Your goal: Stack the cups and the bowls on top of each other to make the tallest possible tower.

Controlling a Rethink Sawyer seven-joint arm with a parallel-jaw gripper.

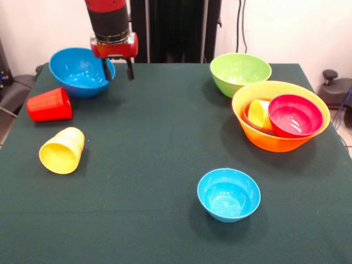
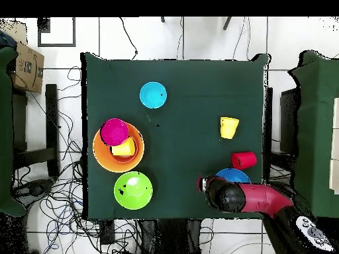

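Observation:
My gripper (image 1: pixel 117 70) hangs open and empty at the table's far left, its jaws apart, with one finger (image 1: pixel 104 70) over the right rim of the medium blue bowl (image 1: pixel 77 71). A red cup (image 1: pixel 49 104) and a yellow cup (image 1: pixel 61 150) lie on their sides in front of that bowl. At the right, a large yellow-orange bowl (image 1: pixel 275 142) holds a crimson bowl (image 1: pixel 294 115) and a yellow cup (image 1: pixel 258 113). A lime green bowl (image 1: pixel 239 71) stands behind it. A small light-blue bowl (image 1: pixel 228 193) stands alone near the front. In the overhead view the gripper (image 2: pixel 207 184) is beside the blue bowl (image 2: pixel 234 175).
The table (image 1: pixel 165 137) is covered in dark green cloth. The robot's black pedestal (image 1: pixel 176 27) stands behind the far edge. In the overhead view, cables lie on the floor around the table and a cardboard box (image 2: pixel 26 66) sits at the upper left.

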